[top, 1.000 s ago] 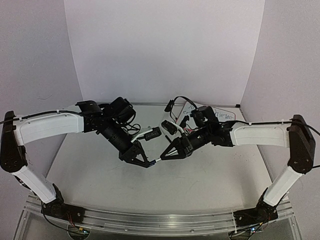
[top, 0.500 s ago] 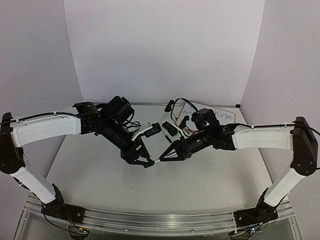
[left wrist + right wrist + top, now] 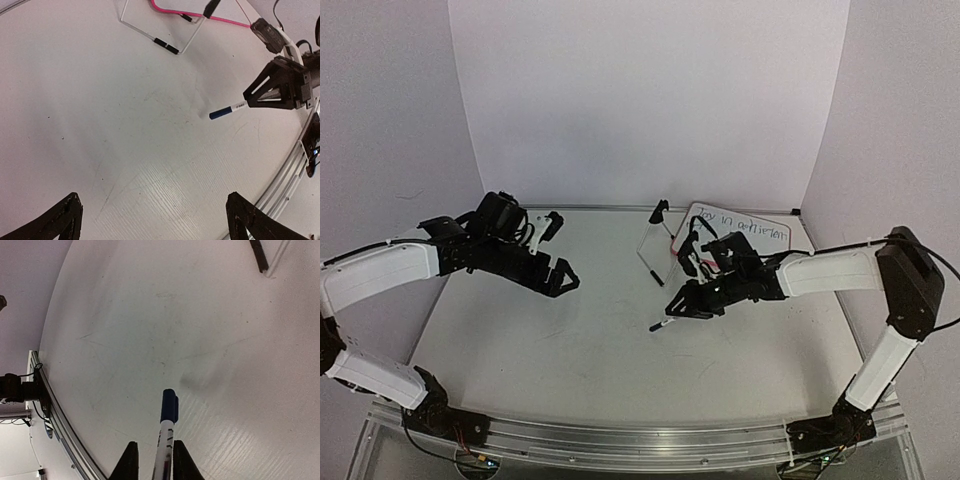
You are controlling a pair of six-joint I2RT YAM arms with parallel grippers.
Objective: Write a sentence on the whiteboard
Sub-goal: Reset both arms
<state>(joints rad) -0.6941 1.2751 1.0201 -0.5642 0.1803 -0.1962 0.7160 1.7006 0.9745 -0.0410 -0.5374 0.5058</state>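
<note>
"Where is the writing?"

"The sentence (image 3: 736, 226) is on the whiteboard (image 3: 772, 239), back right, behind the right gripper (image 3: 676, 309), which is clamped on the capped marker (image 3: 660, 323)."

"Any advice?"

"Lay it flat before releasing, I'd say, so it can't roll. The left gripper (image 3: 565, 284) hangs spread, holding nothing. No box or cup shows."

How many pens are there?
1. The pen is pinched in the right gripper, its blue end sticking out above the table. The left gripper is open and empty. Another pen could be hidden behind the arms.
</note>
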